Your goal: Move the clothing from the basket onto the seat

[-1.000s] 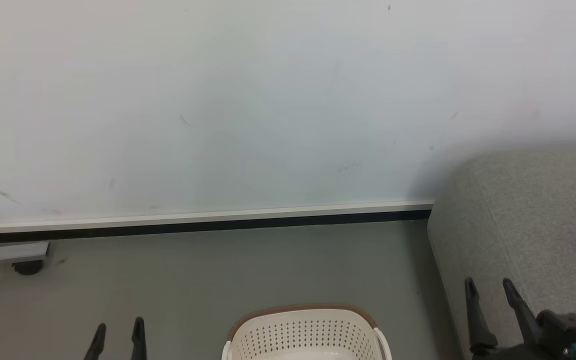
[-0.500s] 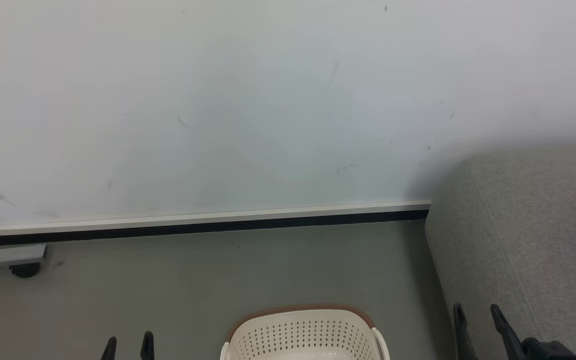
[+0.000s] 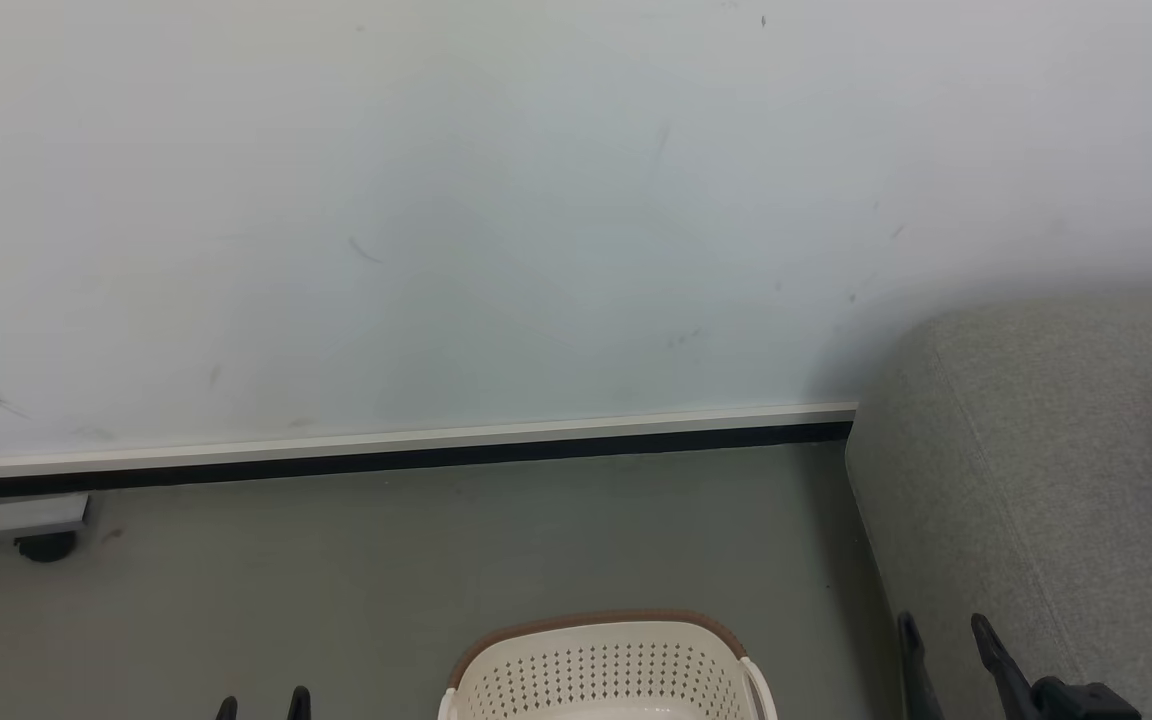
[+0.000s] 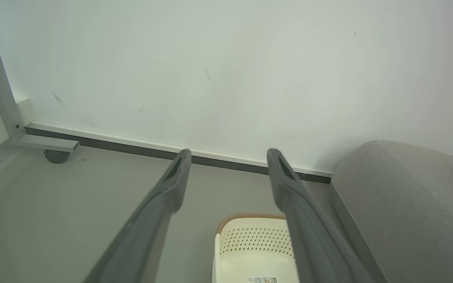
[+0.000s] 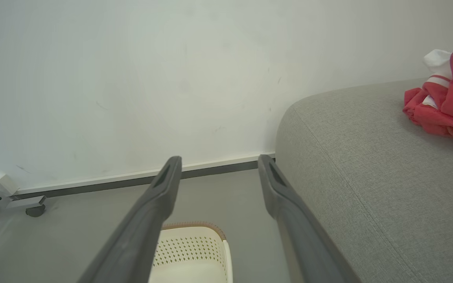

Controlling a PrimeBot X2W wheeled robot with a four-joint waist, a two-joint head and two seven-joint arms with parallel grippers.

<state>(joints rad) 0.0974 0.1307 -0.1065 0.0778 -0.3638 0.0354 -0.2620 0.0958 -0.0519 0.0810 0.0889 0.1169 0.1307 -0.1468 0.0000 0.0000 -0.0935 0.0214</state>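
Ahead I see a scuffed white wall (image 3: 536,200) meeting the grey floor (image 3: 386,570) along a white-and-black skirting strip (image 3: 396,450), and at far left a grey metal frame foot (image 3: 16,515) sits on a dark caster (image 3: 44,546).

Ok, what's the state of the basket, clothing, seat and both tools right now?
basket: upright on the floor, no clothing in the part that shows.
seat: carrying the clothing.
clothing: heaped, out of the basket.
left tool: open, empty.
right tool: open, empty.
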